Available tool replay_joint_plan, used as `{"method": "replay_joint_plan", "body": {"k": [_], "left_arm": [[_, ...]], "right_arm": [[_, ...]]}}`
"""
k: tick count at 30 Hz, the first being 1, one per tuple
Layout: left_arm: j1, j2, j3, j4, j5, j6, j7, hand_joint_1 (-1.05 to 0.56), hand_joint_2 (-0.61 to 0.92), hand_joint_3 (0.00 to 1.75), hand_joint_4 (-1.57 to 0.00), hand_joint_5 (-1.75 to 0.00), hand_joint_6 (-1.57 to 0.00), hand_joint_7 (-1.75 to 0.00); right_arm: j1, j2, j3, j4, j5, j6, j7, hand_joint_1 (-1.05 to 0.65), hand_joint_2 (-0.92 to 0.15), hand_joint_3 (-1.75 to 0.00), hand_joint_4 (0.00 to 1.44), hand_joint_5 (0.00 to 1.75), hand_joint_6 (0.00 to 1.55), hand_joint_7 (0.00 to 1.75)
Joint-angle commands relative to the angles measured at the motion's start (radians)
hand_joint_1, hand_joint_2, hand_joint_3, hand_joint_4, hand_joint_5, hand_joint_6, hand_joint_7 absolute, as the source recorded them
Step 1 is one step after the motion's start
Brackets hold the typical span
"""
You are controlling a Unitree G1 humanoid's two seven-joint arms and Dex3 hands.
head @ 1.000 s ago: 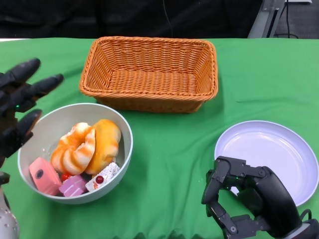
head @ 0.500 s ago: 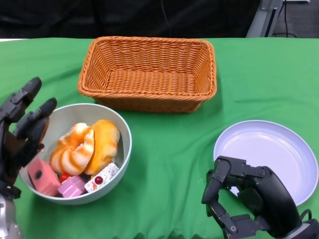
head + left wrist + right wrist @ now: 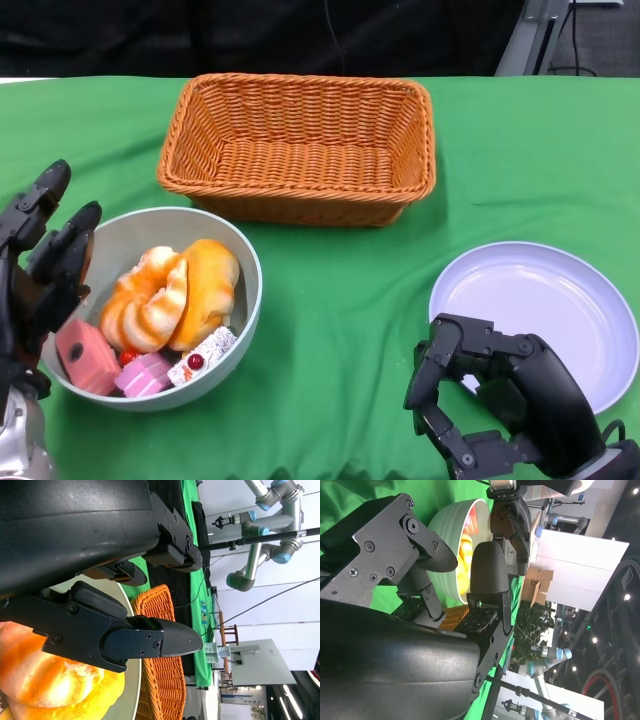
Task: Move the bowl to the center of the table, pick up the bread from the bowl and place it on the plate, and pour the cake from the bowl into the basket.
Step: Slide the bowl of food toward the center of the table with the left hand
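A pale grey bowl (image 3: 245, 262) sits at the table's left front. It holds an orange-and-white swirled bread (image 3: 175, 292) and cake pieces (image 3: 150, 372): pink blocks and a white slice with a cherry. My left hand (image 3: 40, 275) is at the bowl's left rim with fingers spread, straddling the edge; I cannot tell whether it grips the rim. The bread (image 3: 55, 680) and the bowl's rim (image 3: 131, 680) show close up in the left wrist view. My right hand (image 3: 495, 395) rests at the front right with fingers curled, holding nothing, beside the empty white plate (image 3: 550, 305).
An empty wicker basket (image 3: 300, 145) stands at the back centre, just behind the bowl. Green cloth (image 3: 340, 300) covers the table between bowl and plate. The bowl (image 3: 447, 527) and my left hand (image 3: 510, 520) also appear in the right wrist view.
My left hand has come down and in from above the table's left edge to the bowl's left rim. The bowl has shifted very slightly. The right hand has not moved.
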Motion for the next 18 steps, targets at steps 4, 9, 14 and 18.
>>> {"method": "replay_joint_plan", "body": {"k": [4, 9, 14, 18], "left_arm": [[0.006, 0.000, 0.006, 0.008, -0.015, 0.015, -0.031, -0.74, 0.92, 0.45, -0.47, -0.01, -0.41, 0.00], [0.005, 0.000, 0.008, 0.005, -0.014, 0.006, -0.013, -0.74, 0.92, 0.45, -0.49, -0.01, -0.41, 0.00], [-0.010, 0.025, 0.022, 0.010, -0.013, -0.011, 0.016, -0.74, 0.92, 0.45, -0.52, -0.03, -0.43, -0.01], [-0.020, 0.039, 0.042, 0.005, -0.037, -0.022, -0.015, -0.75, 0.92, 0.43, -0.55, -0.03, -0.44, -0.01]], "right_arm": [[-0.006, -0.002, -0.010, 0.014, 0.006, -0.019, 0.001, 0.02, -0.39, -1.30, 0.85, 1.65, 0.73, 1.40], [-0.005, -0.001, -0.009, 0.012, 0.008, -0.013, 0.001, 0.01, -0.39, -1.30, 0.85, 1.66, 0.74, 1.40], [-0.003, 0.001, -0.010, 0.012, 0.005, -0.011, -0.003, 0.01, -0.39, -1.30, 0.85, 1.66, 0.74, 1.39], [-0.003, -0.001, -0.010, 0.011, 0.007, -0.007, -0.001, 0.02, -0.39, -1.30, 0.84, 1.65, 0.73, 1.39]]}}
